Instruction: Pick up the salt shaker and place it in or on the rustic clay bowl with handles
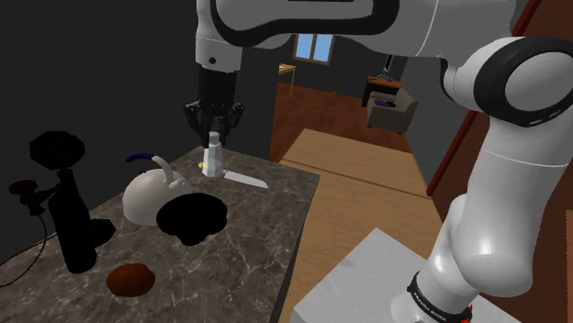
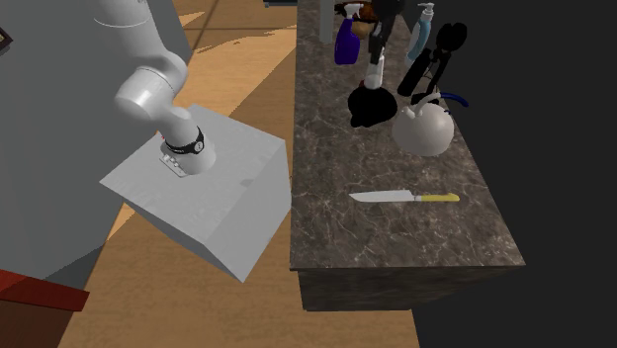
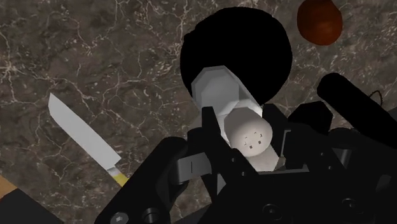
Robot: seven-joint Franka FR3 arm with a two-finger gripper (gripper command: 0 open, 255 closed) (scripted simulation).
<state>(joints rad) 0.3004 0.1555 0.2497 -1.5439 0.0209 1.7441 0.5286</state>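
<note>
Over the marbled counter (image 3: 95,57), the pincer (image 3: 247,130) clasps the salt shaker (image 3: 222,95) above the black bowl (image 3: 267,44).

White salt shaker (image 3: 249,130), perforated domed cap, upright, raised above round all-black bowl (image 1: 191,218) sitting mid-width on dark marbled countertop (image 1: 266,229).

Dark veined stone counter (image 1: 262,240); matt salt shaker (image 3: 247,132).

Premises: domestic kitchen. Evidence: dark veined stone counter (image 1: 262,234) carrying a white kettle (image 1: 150,198), a yellow-handled knife (image 2: 403,197) and a purple spray bottle (image 2: 346,43); wood-plank floor (image 1: 367,188); paned window (image 1: 314,46) and small cabinet (image 1: 390,103) in the room beyond.
</note>
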